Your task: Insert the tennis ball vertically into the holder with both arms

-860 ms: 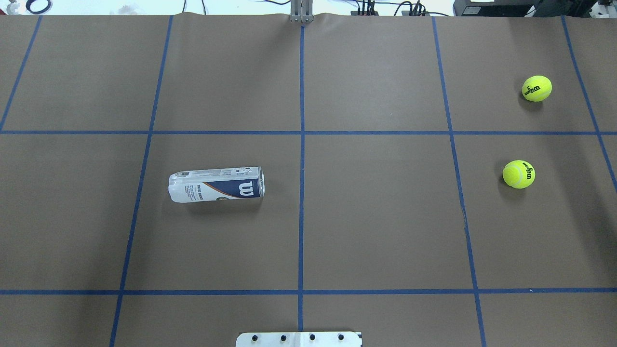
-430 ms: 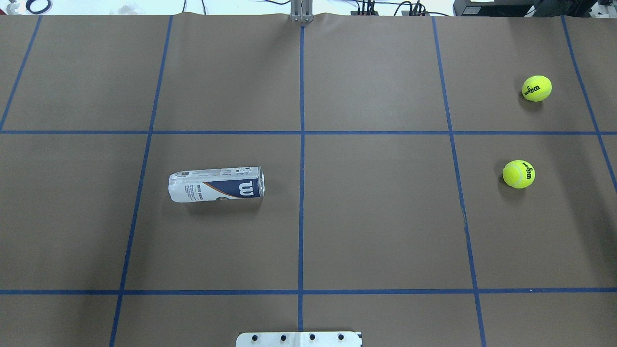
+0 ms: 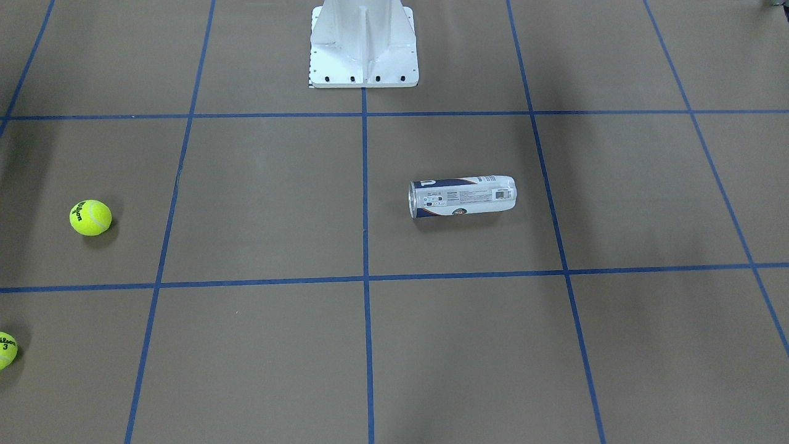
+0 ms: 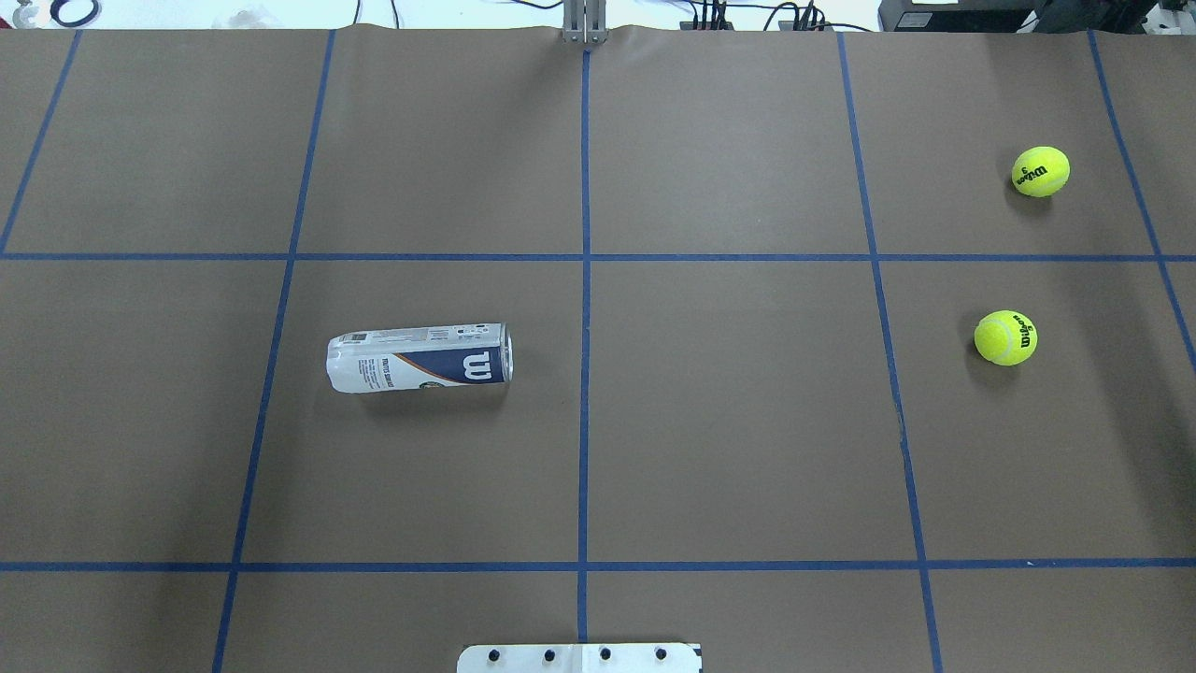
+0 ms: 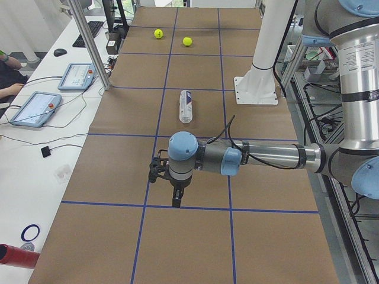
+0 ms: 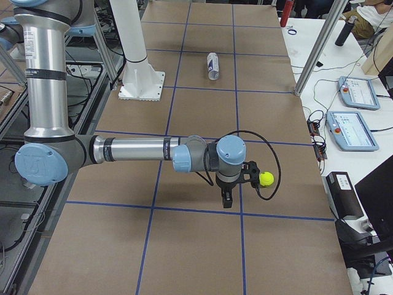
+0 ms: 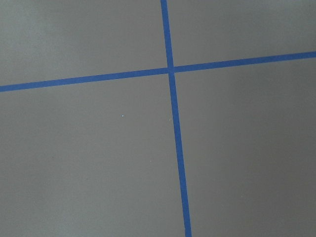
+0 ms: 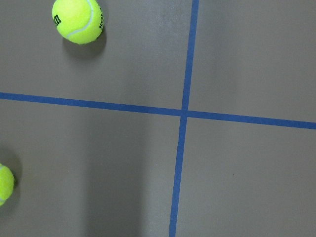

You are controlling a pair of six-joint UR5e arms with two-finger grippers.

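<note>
The holder (image 4: 420, 358) lies on its side on the brown table, left of the centre line, its open metal rim towards the centre; it also shows in the front view (image 3: 462, 197). Two yellow tennis balls lie at the right: one nearer (image 4: 1005, 337), one farther (image 4: 1041, 171). Both show in the right wrist view (image 8: 78, 19), the second at its left edge (image 8: 4, 183). My left gripper (image 5: 176, 198) hangs over the table, well short of the holder (image 5: 186, 106). My right gripper (image 6: 226, 200) hangs beside a ball (image 6: 265, 178). I cannot tell whether either is open or shut.
The white metal base (image 3: 363, 43) stands at the robot's side of the table. Blue tape lines (image 4: 584, 280) divide the brown surface into squares. Tablets (image 5: 34, 108) and cables lie on the white bench beside the table.
</note>
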